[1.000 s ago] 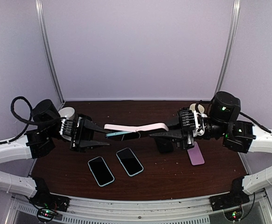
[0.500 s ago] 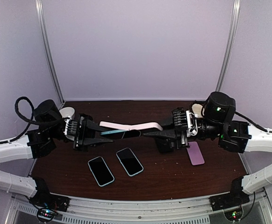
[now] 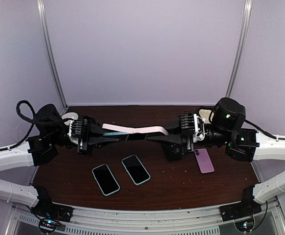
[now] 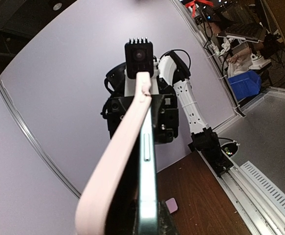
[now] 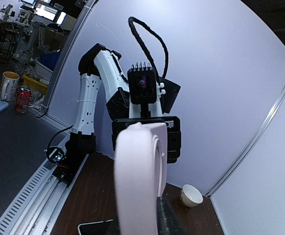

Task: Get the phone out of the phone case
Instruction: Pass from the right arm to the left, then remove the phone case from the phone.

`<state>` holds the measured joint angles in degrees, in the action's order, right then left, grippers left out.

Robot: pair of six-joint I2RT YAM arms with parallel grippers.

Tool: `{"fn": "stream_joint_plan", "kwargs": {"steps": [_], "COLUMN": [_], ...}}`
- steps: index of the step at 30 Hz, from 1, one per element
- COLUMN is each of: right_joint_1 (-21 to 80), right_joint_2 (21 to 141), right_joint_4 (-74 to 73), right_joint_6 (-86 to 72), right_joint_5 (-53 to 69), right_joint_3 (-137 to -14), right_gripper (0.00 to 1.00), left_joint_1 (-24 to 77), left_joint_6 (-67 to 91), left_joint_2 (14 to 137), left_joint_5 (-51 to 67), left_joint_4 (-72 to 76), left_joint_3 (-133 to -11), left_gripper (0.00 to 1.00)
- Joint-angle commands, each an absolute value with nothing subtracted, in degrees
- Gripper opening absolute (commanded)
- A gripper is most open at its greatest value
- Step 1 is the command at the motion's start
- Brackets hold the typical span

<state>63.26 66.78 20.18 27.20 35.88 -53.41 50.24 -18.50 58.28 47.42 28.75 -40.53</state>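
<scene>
The pink phone case (image 3: 144, 130) hangs in the air between both arms, above the brown table (image 3: 171, 183). A phone (image 3: 116, 132) with a teal edge sits at its left end. My left gripper (image 3: 119, 139) is shut on the phone. In the left wrist view the phone's edge (image 4: 147, 171) runs straight away from the camera, with the case (image 4: 114, 166) bowed off to its left side. My right gripper (image 3: 153, 138) is shut on the case's right end. In the right wrist view the case (image 5: 138, 181) curves up in front of one finger (image 5: 167, 218).
Two dark phones with teal rims (image 3: 105, 179) (image 3: 136, 169) lie on the table below the case. A purple phone (image 3: 204, 160) lies at the right. White cups stand behind the left arm (image 3: 69, 117) and the right arm (image 3: 205, 114).
My left gripper has closed on the phone. Both grippers have drawn nearer each other, and the case now bows between them.
</scene>
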Motion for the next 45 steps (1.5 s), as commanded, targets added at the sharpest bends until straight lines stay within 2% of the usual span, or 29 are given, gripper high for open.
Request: {"fn": "stream_joint_plan", "kwargs": {"steps": [1,3,5,6,7,17,23,29,35,45], "right_joint_1": [65.0,65.0,65.0,65.0,65.0,64.9,64.3,64.0,64.0,64.1], "right_joint_2": [66.5,65.3,63.7,62.7,61.7,55.3,54.2,53.2,52.1,58.4], "right_joint_4": [24.3,22.2,19.1,17.3,15.5,-7.0,-8.7,-16.5,-17.7,-28.2], "right_joint_6": [19.0,17.3,16.3,15.9,15.2,9.5,0.1,1.4,-2.2,6.5], "right_joint_5": [36.7,35.1,33.1,32.1,30.5,18.4,10.5,8.2,4.5,14.1], "right_joint_3": [-53.3,-52.5,-51.6,-51.0,-50.7,-54.7,-55.7,-58.7,-57.7,-61.7], "right_gripper": [0.35,0.63,0.88,0.96,0.99,1.00,1.00,1.00,1.00,1.00], "left_joint_1": [50.8,50.7,50.8,50.8,50.8,50.8,50.9,51.1,51.1,51.2], "left_joint_6": [-21.2,-21.4,-22.1,-22.8,-23.6,-36.8,-42.7,-53.9,-62.0,-76.5], "left_joint_2": [59.2,59.2,59.0,58.9,58.8,60.0,61.5,62.2,65.8,70.7], "left_joint_5": [47.0,46.9,46.5,46.2,45.9,41.6,39.0,37.9,34.3,36.1], "left_joint_4": [27.9,27.9,27.5,26.8,26.3,15.8,12.0,9.6,2.7,1.5], "left_joint_3": [-41.5,-41.5,-41.3,-41.5,-41.4,-43.5,-45.7,-44.5,-48.8,-50.2], "left_gripper": [0.00,0.00,0.00,0.00,0.00,0.00,0.00,0.00,0.00,0.00]}}
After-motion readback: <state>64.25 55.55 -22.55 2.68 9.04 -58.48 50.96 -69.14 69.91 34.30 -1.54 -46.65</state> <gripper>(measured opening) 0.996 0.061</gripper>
